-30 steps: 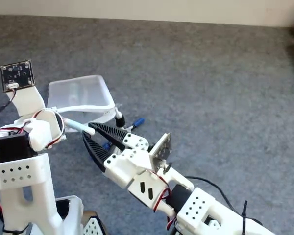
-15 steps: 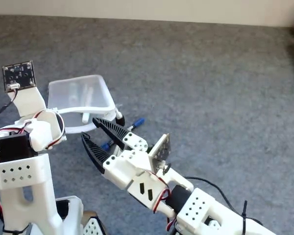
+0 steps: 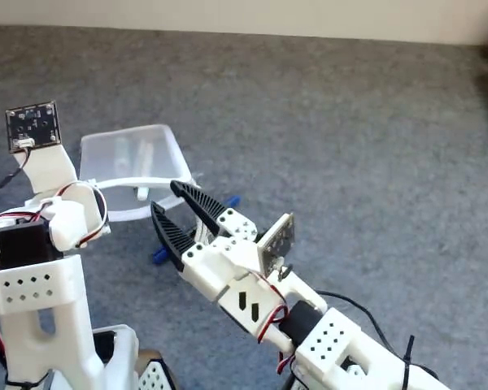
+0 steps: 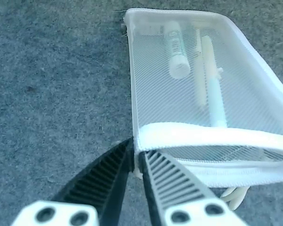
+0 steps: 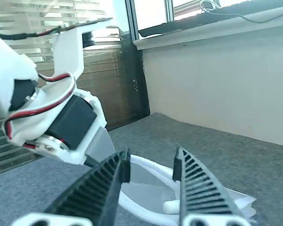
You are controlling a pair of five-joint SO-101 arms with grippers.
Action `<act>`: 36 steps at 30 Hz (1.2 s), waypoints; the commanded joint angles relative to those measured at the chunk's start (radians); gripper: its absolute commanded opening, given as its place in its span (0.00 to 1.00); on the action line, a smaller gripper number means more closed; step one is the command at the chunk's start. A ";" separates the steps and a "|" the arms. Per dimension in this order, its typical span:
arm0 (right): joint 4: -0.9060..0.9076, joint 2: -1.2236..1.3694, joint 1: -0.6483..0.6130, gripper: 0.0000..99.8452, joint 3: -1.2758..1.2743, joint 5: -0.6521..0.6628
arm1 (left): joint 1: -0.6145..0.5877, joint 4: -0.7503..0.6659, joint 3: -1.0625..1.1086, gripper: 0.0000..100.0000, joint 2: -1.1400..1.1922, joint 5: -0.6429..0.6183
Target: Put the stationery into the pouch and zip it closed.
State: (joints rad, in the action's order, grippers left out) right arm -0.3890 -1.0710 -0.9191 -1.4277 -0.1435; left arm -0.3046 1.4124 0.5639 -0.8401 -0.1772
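Note:
The translucent white mesh pouch [image 3: 130,166] stands open on the grey carpet. My left gripper [image 4: 136,151] is shut on the pouch's zipper rim [image 4: 212,134] at one corner. Inside the pouch [image 4: 179,89] lie a white tube [image 4: 177,47] and two pale pens [image 4: 212,89]. My right gripper [image 3: 163,197] hangs open and empty just in front of the pouch mouth; in the right wrist view its jaws [image 5: 151,172] frame the pouch rim [image 5: 148,165]. A blue pen [image 3: 159,256] lies on the carpet under the right gripper, mostly hidden.
The left arm's white body [image 3: 41,244] rises close beside the pouch, and its servo [image 5: 61,117] is near the right gripper. Open grey carpet [image 3: 350,146] stretches to the right and back. A pale wall edge [image 3: 244,16] bounds the far side.
My right gripper opened and let a pale blue pen drop into the pouch, then drew back a little to the right. The left gripper kept its hold.

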 commanded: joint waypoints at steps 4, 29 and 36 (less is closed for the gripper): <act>0.130 -0.007 0.010 0.14 0.015 0.005 | -0.013 -0.023 -0.012 0.01 0.002 0.006; 0.987 0.002 0.131 0.03 0.490 -0.173 | -0.013 -0.021 -0.010 0.01 0.002 0.005; 1.035 0.004 0.140 0.03 0.545 -0.173 | -0.013 -0.021 -0.010 0.01 0.002 0.005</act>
State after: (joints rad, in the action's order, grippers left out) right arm 0.6406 -1.0710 -0.7979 -0.9536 -0.3076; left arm -0.3046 1.4124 0.5639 -0.8401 -0.1772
